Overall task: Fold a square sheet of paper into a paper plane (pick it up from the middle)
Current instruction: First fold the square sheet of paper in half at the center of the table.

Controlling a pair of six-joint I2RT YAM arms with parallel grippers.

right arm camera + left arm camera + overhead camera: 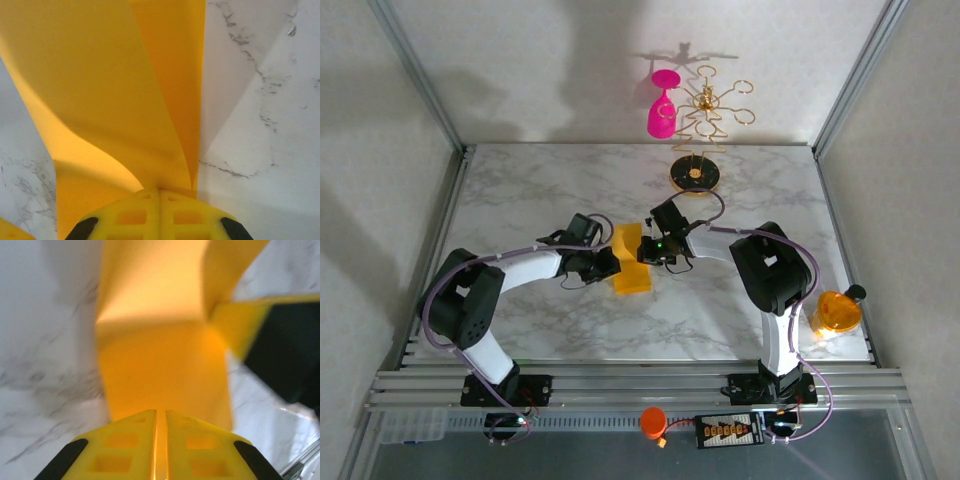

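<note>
Orange-yellow paper [631, 262] below left jaws and within right jaws

1. The left arm [520, 268] rises from its base, bends sharply at the elbow and stretches its white forearm rightward.
2. The right arm [725, 240] mirrors it, with the elbow raised and the forearm reaching leftward.
3. The left end effector [608, 266] and the right end effector [650, 250] face each other, close together.
4. The left's yellow fingers [127, 440] stand nearly together, with a thin slit between them, above the square sheet of paper [630, 262].
5. The right's fingers [135, 215] are pressed flat together on the same sheet's opposite side.
</note>
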